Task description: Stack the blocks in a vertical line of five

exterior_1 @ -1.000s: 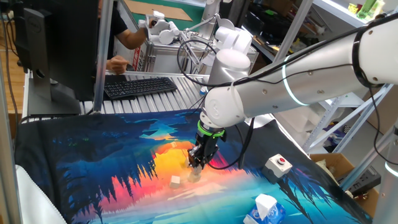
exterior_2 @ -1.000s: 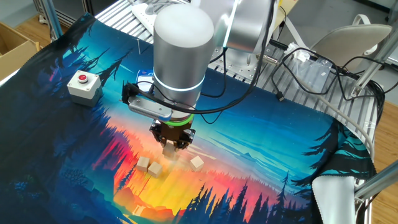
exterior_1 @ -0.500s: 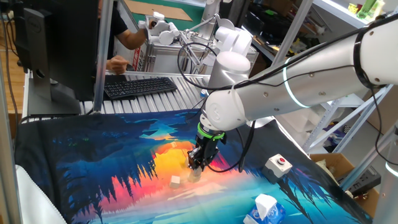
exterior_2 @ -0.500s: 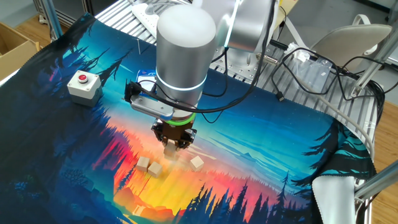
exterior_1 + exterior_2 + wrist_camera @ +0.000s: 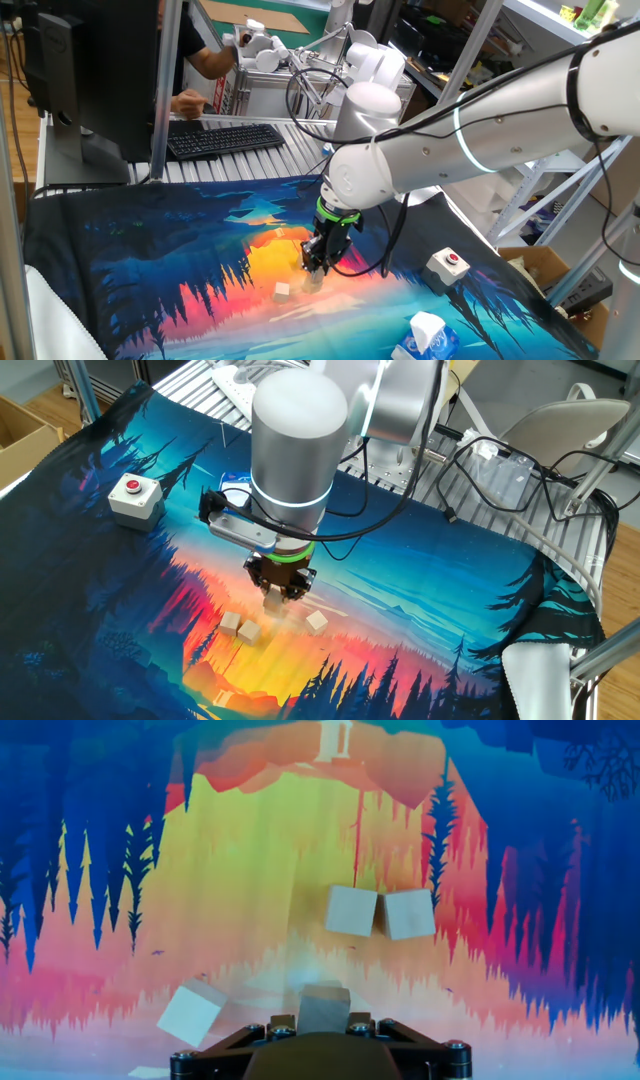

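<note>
Directly at the end effector (image 5: 322, 1025): one block (image 5: 322, 1008).

White-grey arm (image 5: 470, 150), green wrist ring, black claw (image 5: 279, 593).

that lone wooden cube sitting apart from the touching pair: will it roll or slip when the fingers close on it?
The lone cube is flat-faced, so it should slide or twist, not roll. It looks like bare, rigid wood, likely light, so a nudge may scoot it along the printed mat. It sits turned at an angle to the touching pair, so the gripper may rotate it.
</note>
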Robot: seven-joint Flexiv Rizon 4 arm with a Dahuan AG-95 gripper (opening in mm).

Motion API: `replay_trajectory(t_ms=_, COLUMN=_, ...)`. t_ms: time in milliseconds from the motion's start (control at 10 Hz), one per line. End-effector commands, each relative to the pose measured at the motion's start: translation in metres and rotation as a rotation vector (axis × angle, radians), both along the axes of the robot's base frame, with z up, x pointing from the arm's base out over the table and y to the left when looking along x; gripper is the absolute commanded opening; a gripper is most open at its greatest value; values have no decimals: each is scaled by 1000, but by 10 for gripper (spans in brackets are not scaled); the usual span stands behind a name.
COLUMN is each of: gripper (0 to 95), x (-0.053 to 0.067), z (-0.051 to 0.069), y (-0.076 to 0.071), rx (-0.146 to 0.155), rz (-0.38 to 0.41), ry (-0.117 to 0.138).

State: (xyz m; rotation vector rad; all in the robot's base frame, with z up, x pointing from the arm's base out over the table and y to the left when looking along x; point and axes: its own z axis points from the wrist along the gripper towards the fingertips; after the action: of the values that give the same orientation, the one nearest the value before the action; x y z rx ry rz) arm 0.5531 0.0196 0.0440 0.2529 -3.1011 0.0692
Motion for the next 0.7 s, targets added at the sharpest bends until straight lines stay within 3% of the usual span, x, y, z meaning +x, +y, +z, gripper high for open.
replay_trajectory(t_ms=100, gripper=570, x=0, z=-1, y=0, rx=-1, rz=-31, ry=-3)
replay_trajectory(t_ms=200, gripper=760, x=1, z=-4, y=0, rx=-1, rz=-44, ry=-6)
replay_trajectory(t_ms=300, gripper=760, x=1, z=-5, y=0, rx=-1, rz=-51, ry=-7)
replay_trajectory(t_ms=400, gripper=950, x=1, z=-5, y=0, rx=-2, rz=-59, ry=-7)
replay_trajectory(t_ms=700, gripper=950, x=1, z=-2, y=-2, rx=-1, rz=-59, ry=-6)
